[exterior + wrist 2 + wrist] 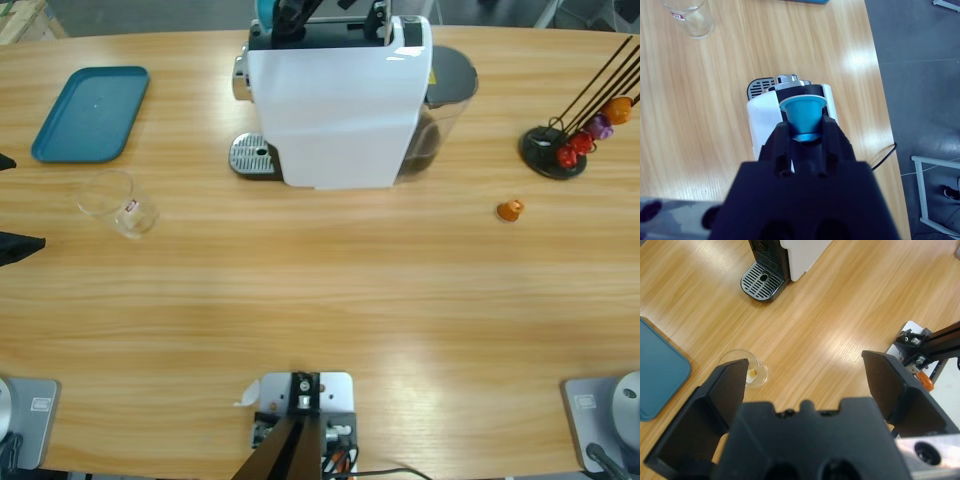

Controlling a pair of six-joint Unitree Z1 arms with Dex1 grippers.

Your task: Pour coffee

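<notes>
While the right tool [803, 131] pinches a blue capsule [803, 116] right above the white coffee machine [335, 110], the left tool [805, 385] hangs spread wide over the worktop [330, 290]. At nine o'clock sits the clear glass [112, 200], no coffee visible in it, teal tray [90, 112] just beyond.

The wooden table [320, 290] bears a coffee machine [335, 110], teal tray [90, 113], glass [115, 203], orange capsule [510, 210] and capsule rack [553, 152].
</notes>
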